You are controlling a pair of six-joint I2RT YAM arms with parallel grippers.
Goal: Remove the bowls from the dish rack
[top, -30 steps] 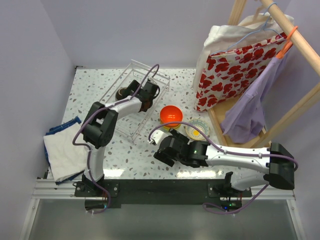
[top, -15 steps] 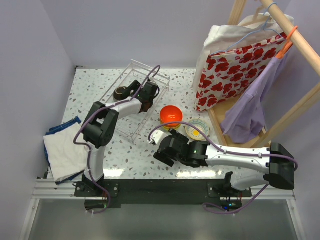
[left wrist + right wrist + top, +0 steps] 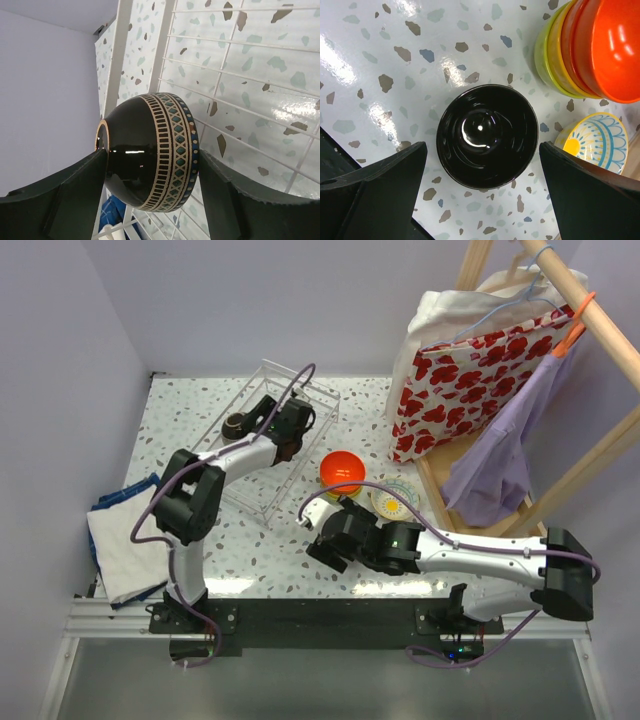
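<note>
My left gripper point(image 3: 258, 420) is shut on a dark bowl with a cream and teal patterned band point(image 3: 150, 150), held on its side above the floor of the white wire dish rack point(image 3: 305, 392). The same bowl shows in the top view point(image 3: 237, 425). The rack's wires point(image 3: 240, 45) run below it. My right gripper point(image 3: 487, 175) is open, hovering over a glossy dark brown bowl point(image 3: 487, 136) that stands upright on the table. Beside it stands a stack of lime green, yellow-orange and orange-red bowls point(image 3: 590, 47), and a cream bowl with a patterned inside point(image 3: 592, 140).
A wooden clothes rack point(image 3: 590, 455) with a red-flowered bag point(image 3: 470, 380) and a purple garment point(image 3: 500, 460) stands at the right. A folded white and blue cloth point(image 3: 125, 540) lies at the table's left edge. Purple walls close in the back and left.
My left gripper has closed on the patterned dark bowl and moved a little up. The right arm has barely moved.
</note>
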